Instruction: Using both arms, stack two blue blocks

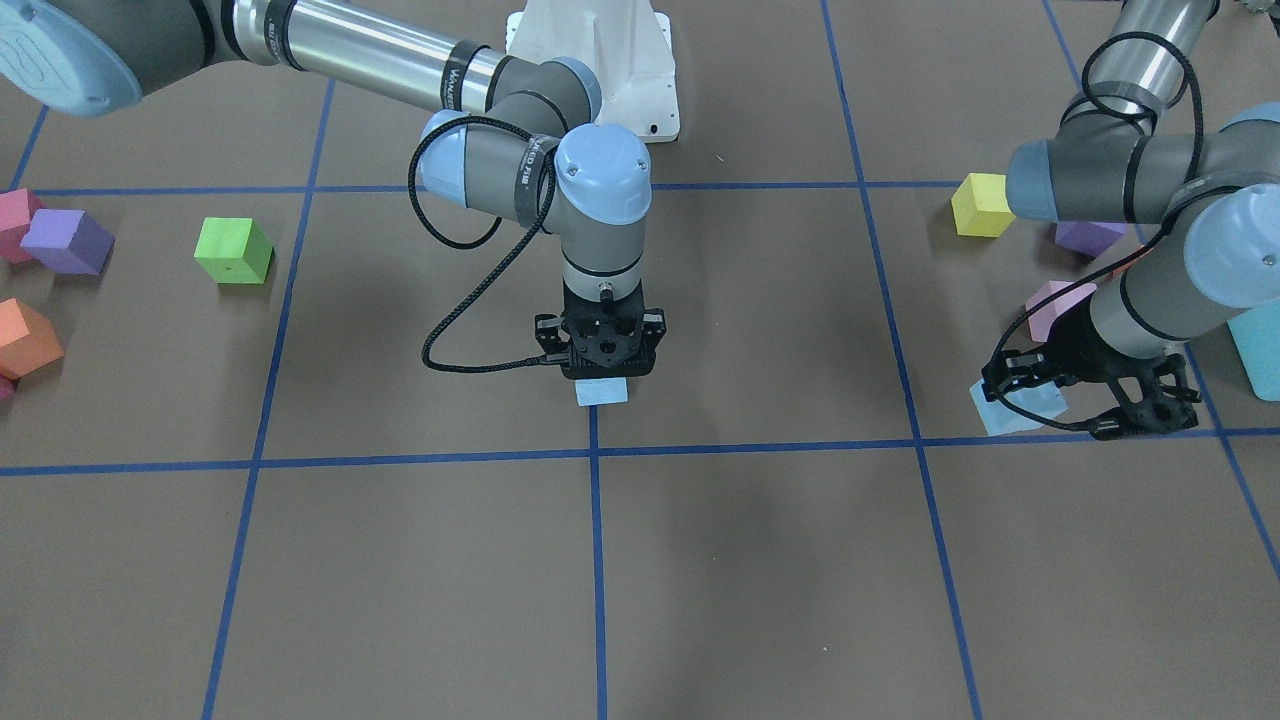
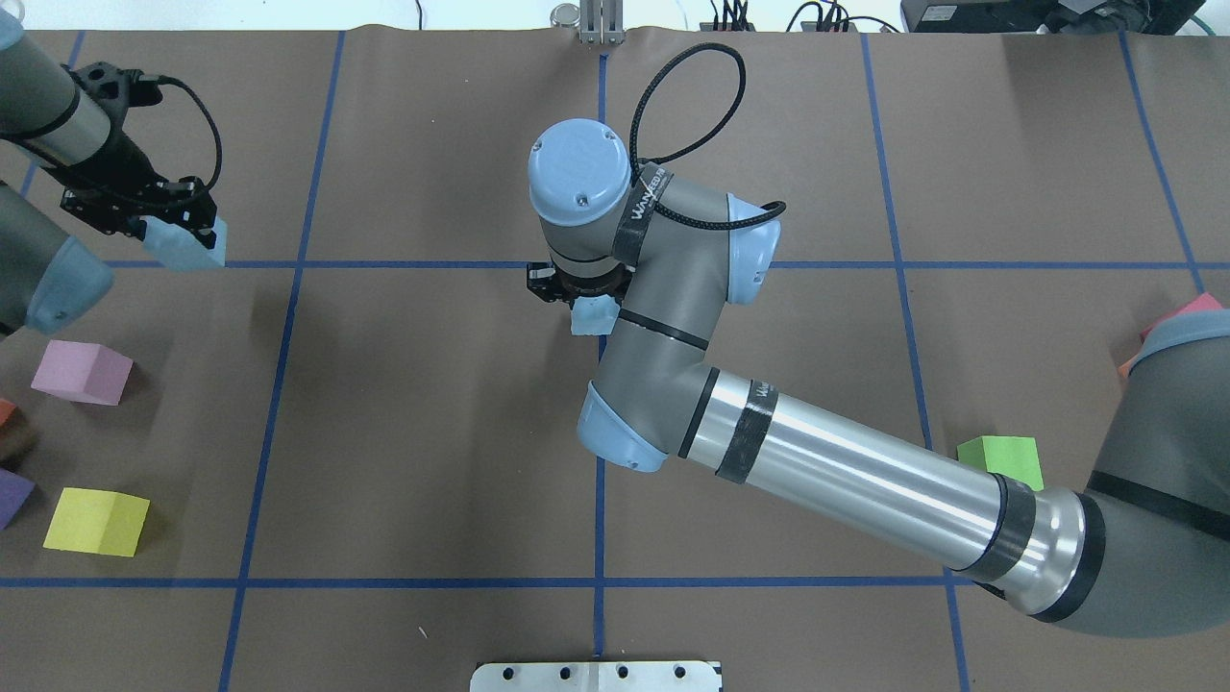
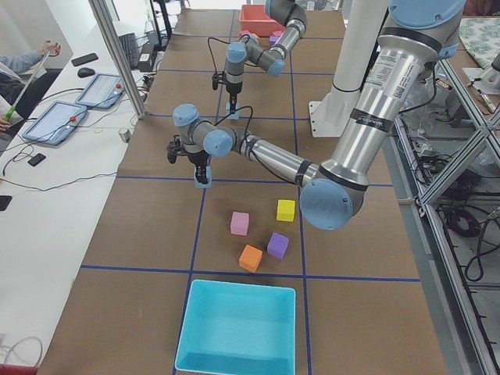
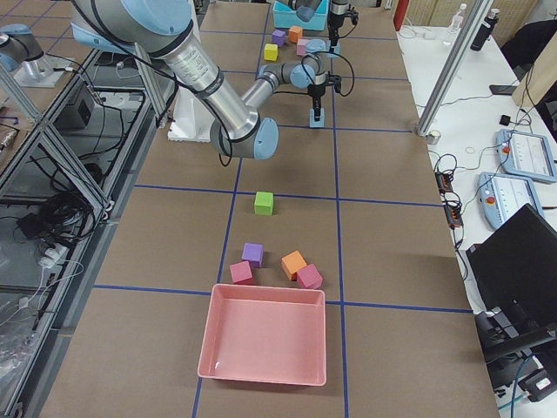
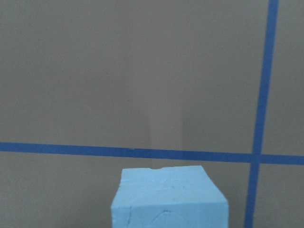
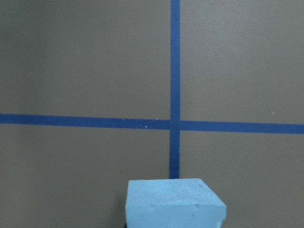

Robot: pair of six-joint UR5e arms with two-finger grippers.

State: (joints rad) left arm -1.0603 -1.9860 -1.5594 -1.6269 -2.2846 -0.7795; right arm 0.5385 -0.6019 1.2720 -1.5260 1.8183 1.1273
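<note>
My right gripper (image 1: 600,375) points straight down near the table's middle and is shut on a pale blue block (image 1: 601,391), just behind a crossing of blue tape lines; this block also shows in the overhead view (image 2: 592,315) and the right wrist view (image 6: 175,202). My left gripper (image 1: 1045,408) points straight down and is shut on the other blue block (image 1: 1012,410) low over the table on my far left. In the overhead view the left gripper (image 2: 168,226) holds that block (image 2: 190,246) at its tip. The left wrist view shows the block (image 5: 168,199) over a tape line.
Pink (image 2: 82,372), yellow (image 2: 96,521) and purple (image 2: 10,495) cubes lie near my left arm, a green cube (image 2: 1001,459) by my right forearm. A turquoise bin (image 3: 238,328) stands at the left end, a pink tray (image 4: 265,344) at the right end. The white pedestal (image 1: 600,60) stands behind.
</note>
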